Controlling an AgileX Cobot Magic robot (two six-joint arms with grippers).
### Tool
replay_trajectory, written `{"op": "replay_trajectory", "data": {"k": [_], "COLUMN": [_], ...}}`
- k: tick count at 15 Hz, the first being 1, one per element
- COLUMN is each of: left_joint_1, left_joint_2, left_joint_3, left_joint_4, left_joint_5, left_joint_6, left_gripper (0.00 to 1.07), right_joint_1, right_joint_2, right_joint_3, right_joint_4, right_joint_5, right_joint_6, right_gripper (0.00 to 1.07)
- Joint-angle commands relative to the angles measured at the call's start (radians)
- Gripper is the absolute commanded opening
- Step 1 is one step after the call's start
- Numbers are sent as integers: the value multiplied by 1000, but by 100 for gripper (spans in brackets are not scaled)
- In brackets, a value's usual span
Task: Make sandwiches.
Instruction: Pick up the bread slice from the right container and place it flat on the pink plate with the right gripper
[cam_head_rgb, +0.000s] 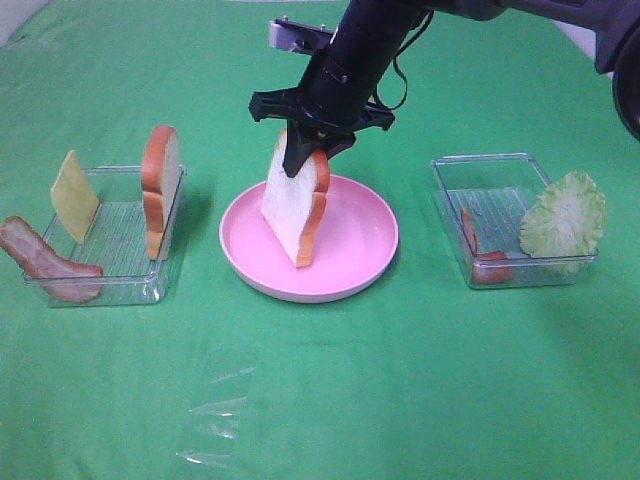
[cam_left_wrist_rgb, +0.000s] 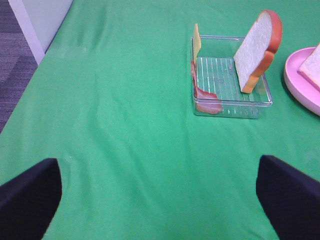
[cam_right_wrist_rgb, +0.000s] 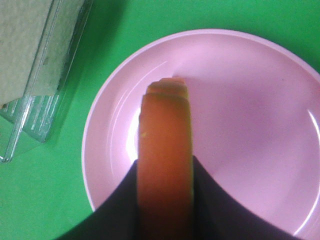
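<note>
Exterior high view: camera raised at front of green worktop (cam_head_rgb: 320, 400), looking down and across. Left tray (cam_head_rgb: 130, 270), pink plate (cam_head_rgb: 365, 240) and right tray (cam_head_rgb: 500, 200) all in frame at middle distance.
Left wrist view: high over worktop, well back, facing left tray and rim of plate. Fingers (cam_left_wrist_rgb: 30, 195) of left tool (cam_left_wrist_rgb: 157, 160) dark in foreground, wide apart.
Right wrist view: very near, straight down onto plate. Bread slice (cam_right_wrist_rgb: 165, 130) edge-on, held in right tool (cam_right_wrist_rgb: 165, 165).
All three views share plate. Exterior and left wrist views share left tray.
</note>
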Motion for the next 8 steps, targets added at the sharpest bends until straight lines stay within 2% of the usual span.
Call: {"op": "replay_trajectory", "data": {"k": [1,8], "left_joint_1": [-4,-4], "left_joint_2": [-3,-3], "left_joint_3": [2,2], "left_joint_4": [0,0], "left_joint_5": [-2,-2], "left_joint_6": [0,0], "left_gripper": [100,100], "right_joint_1": [1,1], "right_joint_2": [0,0], "right_joint_3": [2,2], "right_joint_4": [-17,14], "right_joint_5": [11,18], "right_joint_6": [12,49], "right_gripper": [0,1]}}
